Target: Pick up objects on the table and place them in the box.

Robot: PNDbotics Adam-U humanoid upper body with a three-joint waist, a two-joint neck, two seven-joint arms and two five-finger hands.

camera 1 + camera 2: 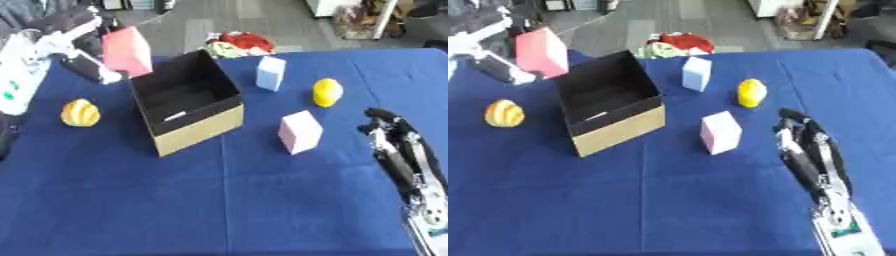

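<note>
Blue cloth covered the worktop (pixel 219 200) from the near edge to the far one. Nearest, at the lower right, the right hand (pixel 802 145) hovered above the cloth with its fingers (pixel 791 116) relaxed and released, pointing away, holding nothing. Just beyond and to the left of those fingertips stood a pale pink block (pixel 720 131), upright on the cloth and apart from the hand. Farther off, ahead of the fingers, lay a yellow rounded object (pixel 751 92), and beyond the pink block stood a white block (pixel 696 73). Left of the pink block sat the box (pixel 188 102), open at the top, dark inside with tan outer walls, and a small pale strip lay on its floor. Well to the left of the box lay a yellow-orange striped round object (pixel 80 113). At the far left the left hand (pixel 83 62) was raised, its fingers grasping a red-pink block (pixel 127 50) held tilted in the air beside the box's far left corner. Past the worktop's far edge, a heap of red and light-coloured things (pixel 238 44) lay on the grey floor.
</note>
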